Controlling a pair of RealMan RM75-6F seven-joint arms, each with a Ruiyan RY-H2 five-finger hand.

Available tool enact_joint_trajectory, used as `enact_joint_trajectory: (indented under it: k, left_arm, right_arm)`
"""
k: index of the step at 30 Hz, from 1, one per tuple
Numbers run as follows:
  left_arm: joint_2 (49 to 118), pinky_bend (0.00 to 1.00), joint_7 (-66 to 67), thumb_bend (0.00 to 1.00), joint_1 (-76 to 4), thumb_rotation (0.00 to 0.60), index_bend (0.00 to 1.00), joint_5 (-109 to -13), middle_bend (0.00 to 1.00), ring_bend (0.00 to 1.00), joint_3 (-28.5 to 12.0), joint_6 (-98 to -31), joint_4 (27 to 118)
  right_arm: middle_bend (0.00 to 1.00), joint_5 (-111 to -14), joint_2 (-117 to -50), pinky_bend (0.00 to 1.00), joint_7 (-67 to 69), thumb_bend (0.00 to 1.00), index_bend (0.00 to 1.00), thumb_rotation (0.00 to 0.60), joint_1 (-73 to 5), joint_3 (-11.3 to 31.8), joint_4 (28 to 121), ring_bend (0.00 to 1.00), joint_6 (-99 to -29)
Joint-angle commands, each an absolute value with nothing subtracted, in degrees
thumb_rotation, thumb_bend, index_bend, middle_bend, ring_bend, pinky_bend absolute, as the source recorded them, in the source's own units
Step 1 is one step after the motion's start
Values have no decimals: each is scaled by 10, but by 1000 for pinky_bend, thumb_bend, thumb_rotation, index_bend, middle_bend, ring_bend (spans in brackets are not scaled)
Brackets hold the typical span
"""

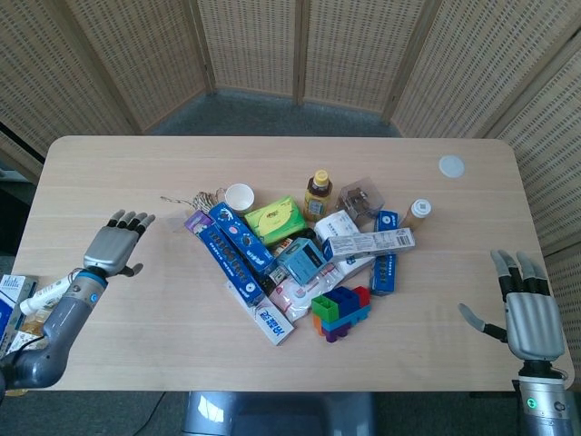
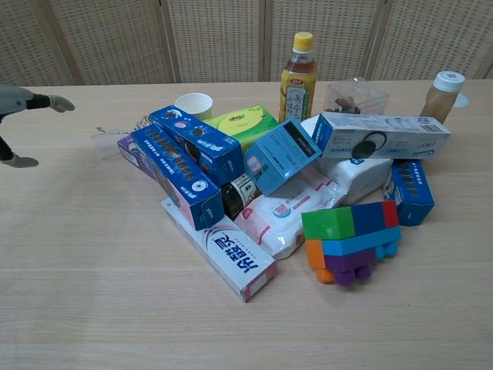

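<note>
Hovering over the left part of the table point(image 1: 109, 173), your left hand point(image 1: 115, 246) holds nothing, its fingers spread and pointing toward the pile; in the chest view only part of it shows at the left edge. Nearest to it lie a tangle of string and a clear tag, with the purple box point(image 1: 198, 221) and the long blue cookie box point(image 1: 227, 257) just beyond, all apart from your hand. Your right hand point(image 1: 532, 317) sits at the table's right edge, empty too, fingers wide and thumb out, well apart from the pile. The heap in the middle holds a paper cup point(image 1: 240, 196), a green box point(image 1: 275, 219), a tea bottle point(image 1: 318, 194), a white toothpaste box point(image 1: 369, 242) lying across the top, and a stack of coloured blocks point(image 1: 341, 312) at the near side. A white lid point(image 1: 451, 166) lies alone near the far right corner.
</note>
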State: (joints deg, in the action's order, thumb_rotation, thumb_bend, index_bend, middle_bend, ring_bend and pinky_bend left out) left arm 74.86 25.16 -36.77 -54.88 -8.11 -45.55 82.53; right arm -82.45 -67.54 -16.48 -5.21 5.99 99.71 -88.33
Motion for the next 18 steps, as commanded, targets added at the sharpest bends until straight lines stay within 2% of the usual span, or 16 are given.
enact_joint_trajectory:
  k: [1, 8, 18]
  left_arm:
    - [782, 0, 278, 328, -398, 600, 0, -515, 0, 0, -81, -431, 789]
    - [838, 0, 314, 328, -448, 600, 0, -456, 0, 0, -76, -403, 725]
    - [882, 0, 343, 329, -489, 600, 0, -402, 0, 0, -55, -379, 671]
  right_arm:
    - [128, -823, -672, 0, -162, 195, 0, 0, -50, 61, 998, 0, -886]
    - [128, -815, -666, 0, -158, 196, 0, 0, -42, 63, 1000, 0, -891]
    - [129, -813, -663, 0, -156, 194, 0, 0, -35, 65, 1004, 0, -898]
